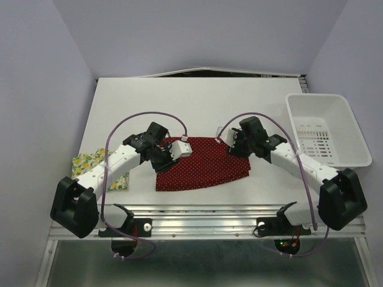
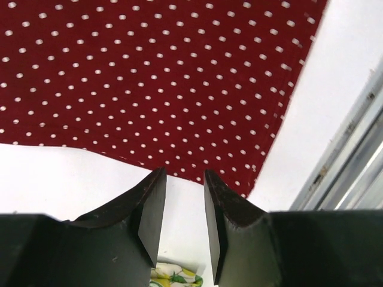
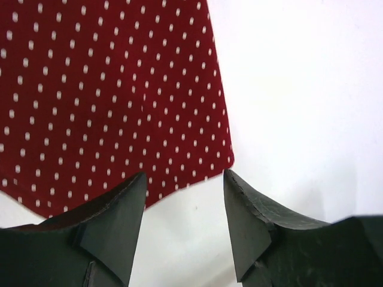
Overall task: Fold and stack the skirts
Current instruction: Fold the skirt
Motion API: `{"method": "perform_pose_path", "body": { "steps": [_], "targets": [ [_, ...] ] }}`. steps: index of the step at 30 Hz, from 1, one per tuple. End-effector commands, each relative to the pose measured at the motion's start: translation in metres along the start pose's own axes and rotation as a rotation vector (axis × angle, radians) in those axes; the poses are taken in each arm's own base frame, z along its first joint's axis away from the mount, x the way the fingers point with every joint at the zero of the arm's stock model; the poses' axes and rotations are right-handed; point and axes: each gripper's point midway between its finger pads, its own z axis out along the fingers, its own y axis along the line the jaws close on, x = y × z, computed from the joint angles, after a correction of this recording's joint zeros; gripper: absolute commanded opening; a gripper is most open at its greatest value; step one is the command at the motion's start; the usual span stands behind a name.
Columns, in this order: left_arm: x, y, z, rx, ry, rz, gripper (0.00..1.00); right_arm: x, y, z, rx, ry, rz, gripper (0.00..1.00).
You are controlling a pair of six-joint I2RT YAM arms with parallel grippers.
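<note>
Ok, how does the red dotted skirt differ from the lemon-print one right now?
The red dotted skirt lies spread wide at mid-table; the lemon-print skirt sits as a smaller bundle near the left edge. The red dotted skirt is dark with white dots; the lemon-print skirt is pale with yellow and green. Both rest on the table, neither gripped.
</note>
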Motion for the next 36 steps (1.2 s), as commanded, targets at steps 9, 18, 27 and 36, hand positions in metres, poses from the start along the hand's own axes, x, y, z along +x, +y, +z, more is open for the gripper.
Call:
{"method": "perform_pose_path", "body": {
  "steps": [9, 18, 27, 36],
  "targets": [
    [0.015, 0.053, 0.055, -0.056, 0.061, -0.361, 0.39, -0.007, 0.015, 0.083, -0.193, 0.034, 0.140, 0.46],
    [0.039, 0.112, 0.099, -0.114, 0.181, -0.450, 0.34, 0.038, 0.078, 0.080, -0.384, 0.178, 0.242, 0.46],
    [-0.064, 0.243, 0.123, -0.228, 0.029, -0.445, 0.36, -0.041, 0.134, 0.045, -0.711, 0.019, 0.726, 0.48],
    [-0.182, 0.268, -0.038, -0.306, -0.477, -0.382, 0.53, -0.144, 0.072, 0.002, -0.661, -0.310, 0.677, 0.60]
  ]
}}
